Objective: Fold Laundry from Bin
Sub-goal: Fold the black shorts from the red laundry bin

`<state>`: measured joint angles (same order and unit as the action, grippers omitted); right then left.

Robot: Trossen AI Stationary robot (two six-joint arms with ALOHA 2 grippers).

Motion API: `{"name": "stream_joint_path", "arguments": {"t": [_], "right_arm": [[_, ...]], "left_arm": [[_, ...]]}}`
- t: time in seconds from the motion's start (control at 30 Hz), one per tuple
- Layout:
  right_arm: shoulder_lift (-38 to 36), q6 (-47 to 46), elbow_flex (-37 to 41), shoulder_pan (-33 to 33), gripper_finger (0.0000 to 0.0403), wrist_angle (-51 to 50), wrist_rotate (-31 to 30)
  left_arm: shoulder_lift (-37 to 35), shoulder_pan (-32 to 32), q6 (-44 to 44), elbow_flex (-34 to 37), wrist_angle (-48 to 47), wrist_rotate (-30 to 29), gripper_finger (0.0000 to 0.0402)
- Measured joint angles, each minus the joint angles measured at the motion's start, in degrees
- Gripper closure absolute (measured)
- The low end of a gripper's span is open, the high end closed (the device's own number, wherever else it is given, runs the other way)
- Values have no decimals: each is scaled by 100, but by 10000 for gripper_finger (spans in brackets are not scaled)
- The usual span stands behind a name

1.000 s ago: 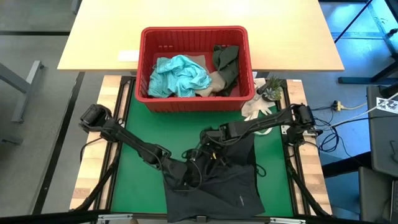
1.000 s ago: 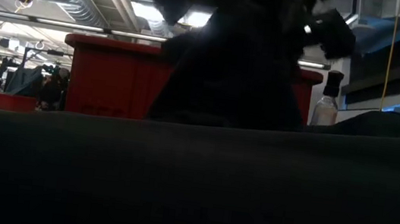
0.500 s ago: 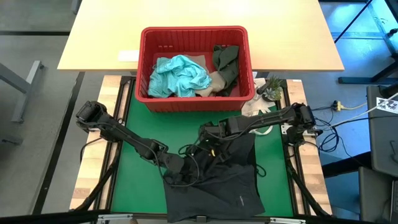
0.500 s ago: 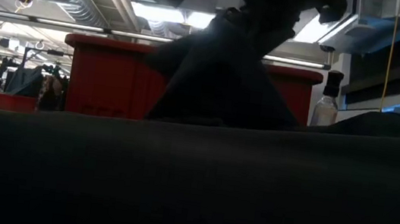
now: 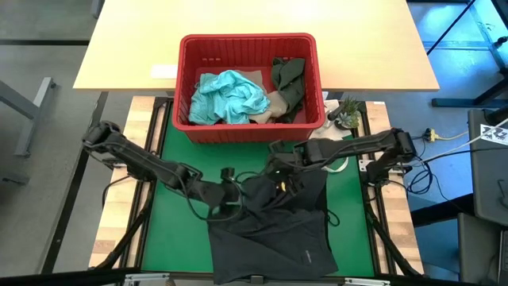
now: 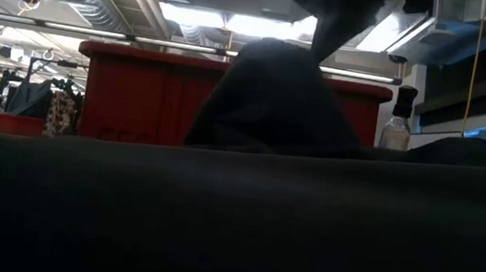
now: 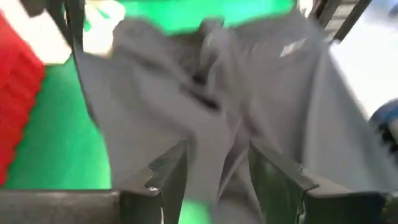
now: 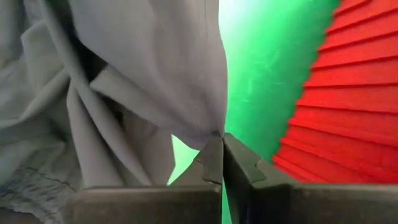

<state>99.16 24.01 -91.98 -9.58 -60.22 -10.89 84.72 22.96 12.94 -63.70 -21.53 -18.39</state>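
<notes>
Our right gripper (image 8: 221,146) is pressed together on a pinch of the dark garment (image 5: 274,218), and the cloth hangs from that pinch in a peak, as the low view shows. Just past this gripper's tips we see the green mat (image 8: 261,68), and beyond that the ribbed red wall of the bin (image 8: 348,93), near but apart from the fingers. In the high view the right gripper (image 5: 279,156) sits at the garment's upper edge, just in front of the bin (image 5: 248,40).

Our left gripper (image 7: 214,171) stands with its fingers (image 7: 168,177) spread, dark cloth lying between and below them; we cannot tell whether they touch it. In the high view it (image 5: 226,189) is at the garment's upper left corner, beside the right gripper but apart from it.

From both grippers the dark garment spreads down over the mat (image 5: 171,230) toward the table's near edge. Behind the grippers the bin holds a teal garment (image 5: 230,95), a beige one (image 5: 274,103) and an olive one (image 5: 287,75). To the right gripper's far side a small potted plant (image 5: 346,111) stands beside the bin on a white cloth (image 5: 325,139).
</notes>
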Motion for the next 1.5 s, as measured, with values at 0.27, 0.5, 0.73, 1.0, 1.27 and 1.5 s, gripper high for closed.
{"name": "stream_joint_path", "arguments": {"t": [0.27, 0.5, 0.73, 1.0, 1.27, 1.5], "right_arm": [[-114, 0, 0, -13, 403, 3, -63], [-114, -4, 2, -13, 403, 2, -63], [-114, 10, 2, -13, 403, -1, -63], [-114, 26, 4, -13, 403, 3, -63], [-113, 33, 4, -15, 403, 12, -62], [-110, 33, 4, -13, 403, 8, -63]], "left_arm": [[104, -399, 148, 2, -993, -370, 241], [343, -953, -4, 7, -1079, -52, 241], [683, -1407, -537, 7, -1105, 581, 241], [985, -1793, -902, 7, -1082, 799, 241], [1137, -1959, -1000, 11, -959, 1223, 241], [1335, -1957, -1206, 11, -664, 1397, 241]]}}
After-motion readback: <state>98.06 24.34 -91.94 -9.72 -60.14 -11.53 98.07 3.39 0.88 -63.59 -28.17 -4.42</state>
